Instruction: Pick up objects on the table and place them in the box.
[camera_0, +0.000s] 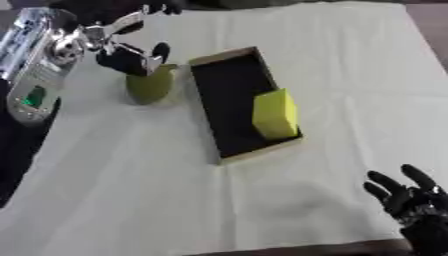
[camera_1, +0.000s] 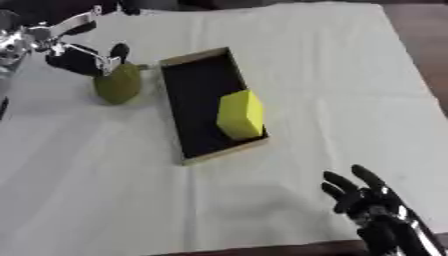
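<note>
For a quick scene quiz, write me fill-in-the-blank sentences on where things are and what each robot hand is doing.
1. The yellow block lies inside the ____.
2. The left robot hand is at the top of the ____ object, which is beside the box.
3. The right robot hand rests idle near the lower ____ corner, fingers up.

Missing words: box; green; right

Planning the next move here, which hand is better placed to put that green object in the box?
Left. The left hand is at the green object beside the box; the right hand rests open, far off.
</note>
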